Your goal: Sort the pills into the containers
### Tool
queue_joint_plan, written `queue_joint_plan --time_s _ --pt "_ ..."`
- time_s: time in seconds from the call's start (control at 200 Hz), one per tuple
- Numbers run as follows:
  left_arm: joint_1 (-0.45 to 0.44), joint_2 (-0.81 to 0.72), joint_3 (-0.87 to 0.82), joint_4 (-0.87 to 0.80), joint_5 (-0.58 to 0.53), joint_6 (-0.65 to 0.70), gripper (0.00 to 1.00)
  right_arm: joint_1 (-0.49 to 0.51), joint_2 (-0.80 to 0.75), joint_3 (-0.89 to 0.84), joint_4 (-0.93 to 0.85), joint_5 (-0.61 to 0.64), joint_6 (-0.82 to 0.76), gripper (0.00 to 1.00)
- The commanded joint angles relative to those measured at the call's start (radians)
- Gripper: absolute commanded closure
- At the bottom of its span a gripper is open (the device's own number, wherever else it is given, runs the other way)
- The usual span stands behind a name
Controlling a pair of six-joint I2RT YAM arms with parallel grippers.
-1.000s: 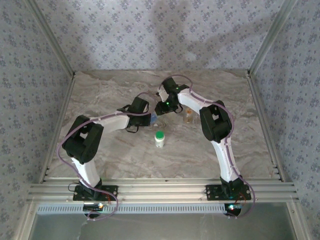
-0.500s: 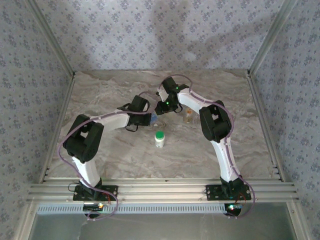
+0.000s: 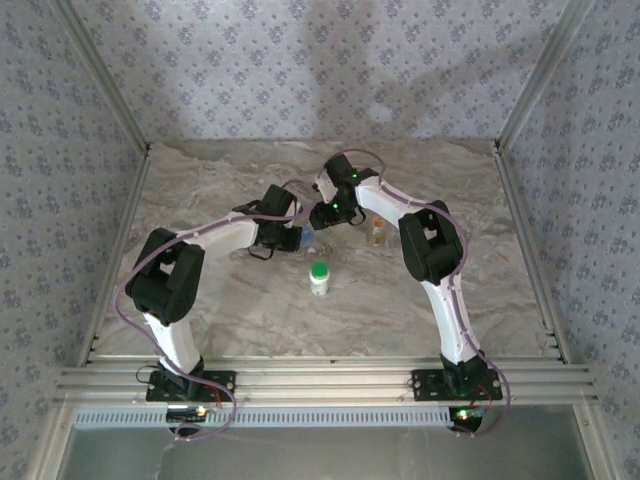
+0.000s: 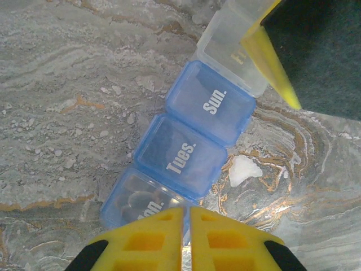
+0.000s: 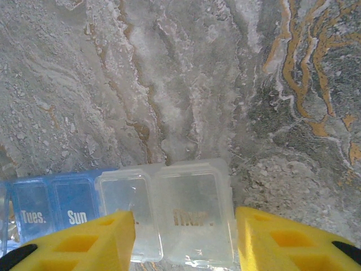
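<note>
A weekly pill organizer (image 4: 180, 155) lies on the marble, with blue lids marked Mon, Tues and Sun and clear cells beyond them. Dark pills (image 4: 131, 199) show through the Mon lid. My left gripper (image 4: 186, 217) is shut, its yellow tips just over the near edge of the Mon cell. From above it (image 3: 297, 238) sits at the organizer's (image 3: 309, 236) left end. My right gripper (image 5: 186, 237) straddles the clear cells (image 5: 194, 214), one finger on each side, half open. The right gripper (image 3: 322, 222) meets the organizer from the right.
A white bottle with a green cap (image 3: 319, 277) stands in front of the organizer. A small amber vial (image 3: 377, 234) stands in front of the right forearm. Patterned walls and metal rails (image 3: 520, 215) bound the table.
My left wrist has shifted a little away from the organizer and up the table. The right arm and the bottle have not moved.
</note>
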Motion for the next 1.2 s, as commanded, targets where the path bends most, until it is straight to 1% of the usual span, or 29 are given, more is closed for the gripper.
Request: queue_joint_plan --time_s 0.0,0.255,0.495,0.56,0.61,0.7,0.775,0.875,0.955,1.05,1.194 --pt "0.006 -0.042 0.037 -0.031 -0.012 0.026 0.87 0.006 0.087 -0.045 -0.059 0.029 -0.024 0.50" --pt "0.013 -0.021 0.053 -0.041 -0.026 0.036 0.88 0.006 0.088 -0.045 -0.060 0.019 -0.028 0.50" --pt "0.032 0.012 0.024 -0.030 -0.035 0.014 0.89 0.005 0.087 -0.043 -0.063 0.018 -0.029 0.50" --pt "0.033 0.019 -0.023 0.011 -0.015 -0.011 0.89 0.005 0.087 -0.044 -0.063 0.019 -0.028 0.50" --pt "0.029 0.019 -0.069 0.065 0.022 -0.032 0.89 0.006 0.087 -0.043 -0.063 0.019 -0.029 0.50" --pt "0.004 0.038 -0.114 0.138 0.050 -0.056 0.89 0.006 0.088 -0.042 -0.060 0.022 -0.028 0.50" --pt "-0.017 0.077 -0.105 0.144 0.021 -0.055 0.89 0.003 0.092 -0.036 -0.066 0.022 -0.028 0.50" --pt "-0.012 0.133 -0.072 0.089 -0.014 -0.075 0.92 0.004 0.093 -0.032 -0.072 0.025 -0.028 0.50" --pt "-0.010 0.115 -0.096 0.103 -0.038 -0.084 0.92 0.004 0.093 -0.032 -0.077 0.024 -0.030 0.50" --pt "-0.009 0.082 -0.092 0.076 -0.054 -0.071 0.92 0.004 0.094 -0.033 -0.075 0.026 -0.032 0.50" --pt "-0.018 0.011 -0.054 0.045 -0.021 -0.013 0.91 0.005 0.096 -0.026 -0.079 0.023 -0.031 0.50"
